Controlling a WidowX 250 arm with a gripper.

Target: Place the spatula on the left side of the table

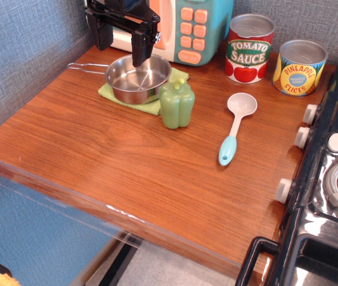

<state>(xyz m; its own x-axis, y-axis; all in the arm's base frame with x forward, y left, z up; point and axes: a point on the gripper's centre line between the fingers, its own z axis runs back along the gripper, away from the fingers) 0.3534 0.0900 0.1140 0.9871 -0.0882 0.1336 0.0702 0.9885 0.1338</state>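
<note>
Spatula [236,126] flat on desk [97,149], right of green pepper [177,104].
I see gripper [121,42] over steel pan [138,78], jaws spread, holding nothing.

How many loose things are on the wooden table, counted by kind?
Cans: 2, tomato sauce can, pineapple slices can
Pans: 1, steel pan
Cloths: 1, green cloth
Toy vegetables: 1, green pepper
Utensils: 1, spatula
Total: 6

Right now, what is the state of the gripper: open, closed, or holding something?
Gripper: open, holding nothing, above the steel pan; the spatula lies untouched on the table.
</note>
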